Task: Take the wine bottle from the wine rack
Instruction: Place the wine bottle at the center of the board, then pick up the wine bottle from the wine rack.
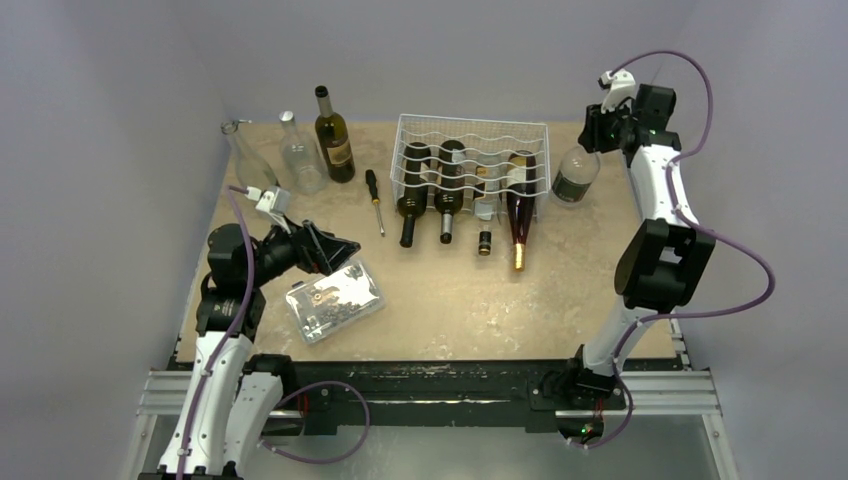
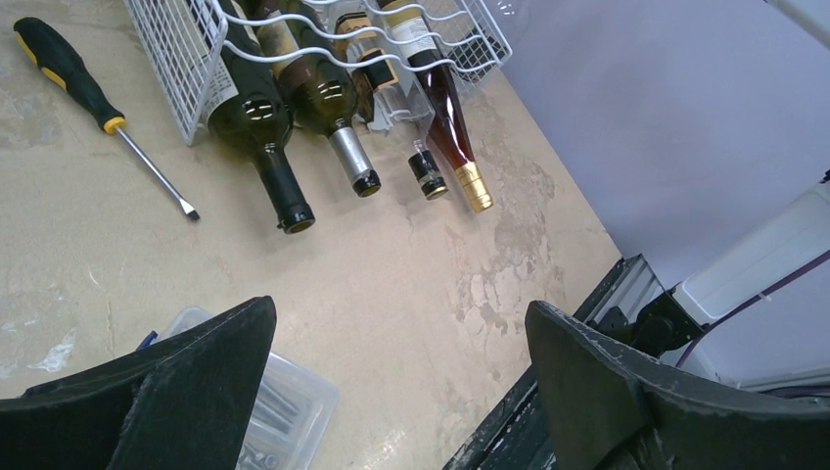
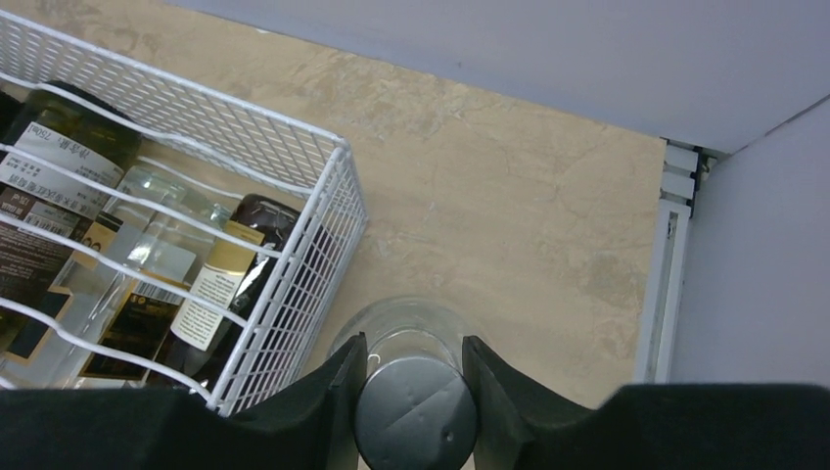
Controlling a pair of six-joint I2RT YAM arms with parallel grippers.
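Currently, right tool [image 3: 413,387]: I see its black fingers clamped on the round grey cap of the clear wine bottle [image 3: 411,328].
Clear wine bottle: off the rack, upright on the mottled beige tabletop [image 1: 450,300] near the far right corner; smooth glass, dark label.
Wine rack [image 1: 470,135]: white wire basket with wavy rows, just left of that bottle; four bottles [image 1: 517,200] lie inside, necks toward the near edge.
Left tool [image 2: 399,313]: jaws wide apart, holding nothing, above a clear plastic box [image 1: 333,298].
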